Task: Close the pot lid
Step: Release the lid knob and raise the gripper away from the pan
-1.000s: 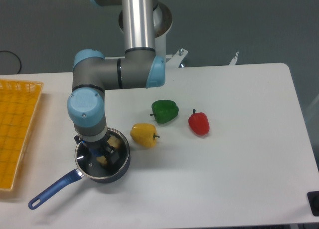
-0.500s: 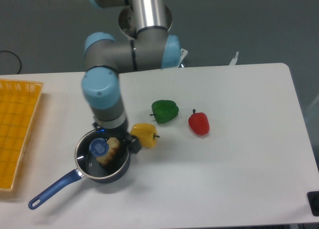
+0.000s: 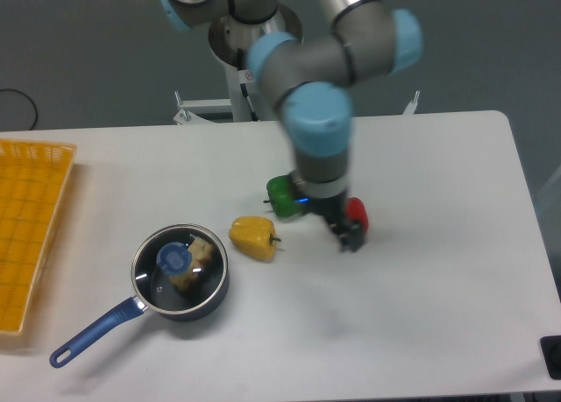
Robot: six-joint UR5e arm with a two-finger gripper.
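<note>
The small dark pot [image 3: 181,279] stands at the front left of the table, its long blue handle [image 3: 92,332] pointing front-left. The clear glass lid [image 3: 164,278] with its blue knob [image 3: 174,258] lies flat on the pot's rim, and something pale shows through it. My gripper [image 3: 344,234] is well to the right of the pot, blurred, over the red pepper [image 3: 357,211]. It holds nothing that I can see; whether its fingers are open or shut does not show.
A yellow pepper [image 3: 252,236] lies just right of the pot. A green pepper [image 3: 282,196] lies behind it, partly covered by my arm. A yellow basket [image 3: 26,227] stands at the left edge.
My gripper has let go of the lid knob, leaving the lid on the pot. The arm has swung away to the right, over the red pepper.
</note>
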